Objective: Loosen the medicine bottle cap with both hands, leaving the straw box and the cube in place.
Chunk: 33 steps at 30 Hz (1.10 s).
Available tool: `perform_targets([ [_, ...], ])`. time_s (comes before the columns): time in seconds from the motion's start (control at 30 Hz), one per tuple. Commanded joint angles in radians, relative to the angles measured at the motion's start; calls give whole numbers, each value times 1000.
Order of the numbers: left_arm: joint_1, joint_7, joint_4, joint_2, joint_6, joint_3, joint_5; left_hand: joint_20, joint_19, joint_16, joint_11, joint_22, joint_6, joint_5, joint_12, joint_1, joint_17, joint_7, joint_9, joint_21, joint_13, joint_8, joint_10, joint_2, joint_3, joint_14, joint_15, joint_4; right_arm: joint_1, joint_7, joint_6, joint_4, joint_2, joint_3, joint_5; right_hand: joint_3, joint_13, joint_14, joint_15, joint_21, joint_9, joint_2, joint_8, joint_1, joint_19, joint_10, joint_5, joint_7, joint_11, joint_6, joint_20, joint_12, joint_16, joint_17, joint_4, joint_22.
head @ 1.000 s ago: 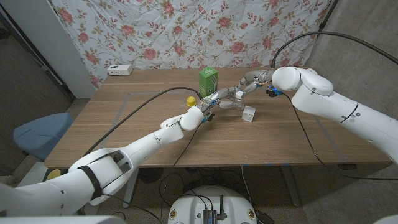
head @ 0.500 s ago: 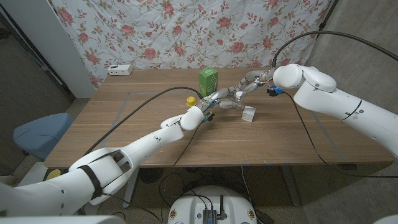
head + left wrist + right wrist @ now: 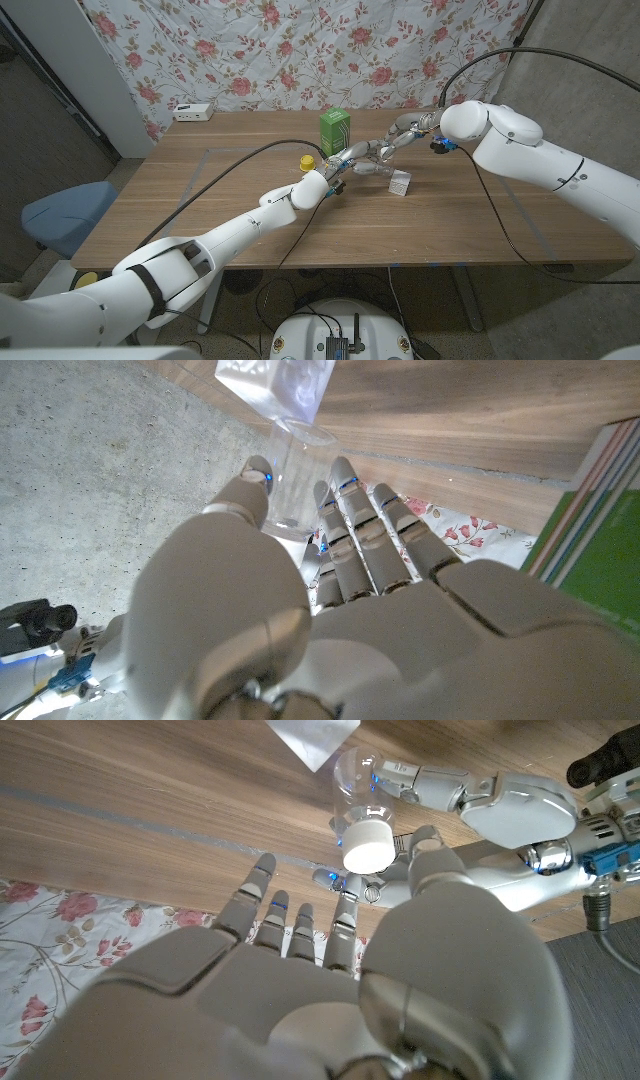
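A clear medicine bottle (image 3: 371,166) with a white cap (image 3: 366,846) is held just above the table beside the green straw box (image 3: 334,130). My left hand (image 3: 343,164) grips the bottle's clear body (image 3: 288,470) between thumb and fingers. My right hand (image 3: 396,135) reaches in from the far side. Its fingers (image 3: 322,880) and thumb (image 3: 426,844) are spread on either side of the cap, with small gaps showing. The white cube (image 3: 400,183) sits on the table just in front of the bottle.
A small yellow object (image 3: 307,161) lies left of my left hand. A white box (image 3: 193,112) sits at the table's back left corner. A floral cloth hangs behind the table (image 3: 200,210). A black cable (image 3: 230,170) crosses the tabletop along my left arm.
My right arm's elbow has drifted slightly to the right. The bottle, both hands, the straw box and the cube stay where they were.
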Motion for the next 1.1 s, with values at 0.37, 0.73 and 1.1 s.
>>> perform_targets([
  [0.37, 0, -1, -2, -1, 5, 1, -2, -19, -7, 2, -55, 3, 4, 9, 7, -3, 4, -5, 4, 1, 4, 0, 68, 9, 6, 10, -74, 0, 27, -23, -107, -28, 17, -73, -91, -26, 4, 33, 2, 12, 12, -15, 37, -56, 25, 35, -2, 12, 11, 79, 0, 16, 17, 6, 13, 4],
  [0.73, 3, 0, -10, 2, 8, 0, -2, -18, -7, 4, -56, 3, 4, 8, 7, -4, 4, -6, 4, 1, 4, 1, 67, 9, 5, 11, -74, 1, 41, -13, -132, -22, 29, -106, -137, -32, 3, 44, -5, 14, 18, -17, 59, -69, 36, 49, 0, 4, 11, 122, -3, 18, 21, 5, 11, 3],
  [1.1, -2, -1, 1, -1, -3, 2, -1, -19, -7, 3, -54, 3, 4, 8, 8, -5, 4, -7, 4, 2, 4, 1, 68, 8, 6, 10, -74, 0, 39, -15, -154, -27, 31, -120, -174, -27, 3, 57, -12, 15, 25, -11, 79, -58, 46, 68, 4, -6, 4, 156, -8, 21, 24, 4, -1, 3],
])
